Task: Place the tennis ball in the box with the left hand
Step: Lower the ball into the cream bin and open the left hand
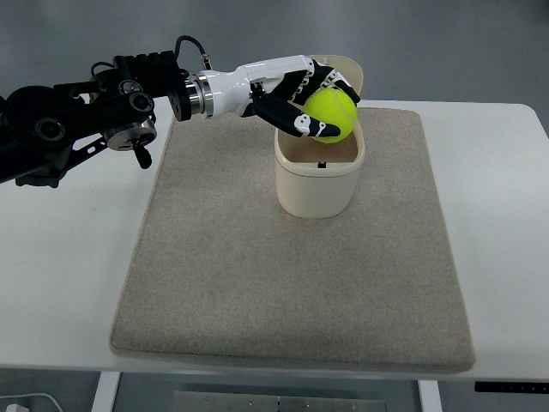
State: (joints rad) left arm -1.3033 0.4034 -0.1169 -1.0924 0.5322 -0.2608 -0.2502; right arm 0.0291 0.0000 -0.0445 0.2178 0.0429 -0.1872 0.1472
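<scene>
- i look steeply down on a white table (60, 283) with a large beige felt mat (257, 292) laid across its middle.
- on the far half of the mat stands a cream box (316, 184), a rounded open-topped container, upright, with its lid (347, 69) hinged back behind it.
- my left arm (77, 120) comes in from the picture's left edge, black and jointed near the edge, then a silver wrist ring and a white forearm shell.
- the left hand (287, 94) reaches to the far rim of the box, its white and black fingers (296, 118) curled around a tennis ball (331, 117).
- the ball is bright yellow-green and is gripped in the hand: one finger wraps under its near left side, others lie over its top.
- the ball sits above the box's opening, at the back of it, its lower edge at about rim level; i cannot tell whether it touches the rim or the inner wall.
- inside the box i see a pale inner wall and a small dark mark near the front rim; the bottom is hidden from me.
- the near half of the mat lies bare, and the grey floor shows beyond the far edge of the table.
- a white cable end (21, 403) shows at the bottom left corner, below the table edge.
</scene>
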